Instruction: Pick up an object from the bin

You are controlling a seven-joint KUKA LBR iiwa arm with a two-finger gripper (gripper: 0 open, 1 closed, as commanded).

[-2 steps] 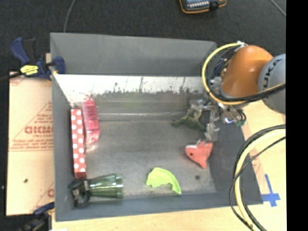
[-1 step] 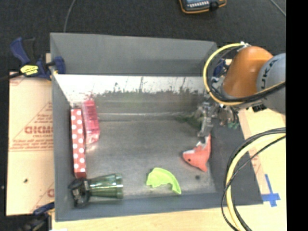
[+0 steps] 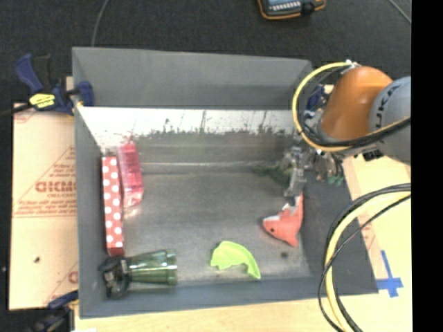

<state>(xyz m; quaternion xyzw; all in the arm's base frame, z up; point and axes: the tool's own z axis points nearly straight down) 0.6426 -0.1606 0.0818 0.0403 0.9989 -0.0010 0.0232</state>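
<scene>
My gripper [image 3: 295, 194] hangs at the right side of the bin, near the right wall. Its fingers look drawn together on the upper tip of a red-pink soft thing [image 3: 284, 225], shaped somewhat like a fish. That thing slants down and to the left from the fingertips, and its lower end is at or just above the bin floor. A lime-green leaf-shaped piece [image 3: 235, 258] lies to the lower left of it, near the front wall, apart from the gripper.
A dark green bottle-like thing with a black end [image 3: 142, 268] lies in the front left corner. A red box with white dots [image 3: 113, 203] and a pink translucent packet [image 3: 130, 173] stand along the left wall. The arm's orange cover and cables are over the right rim.
</scene>
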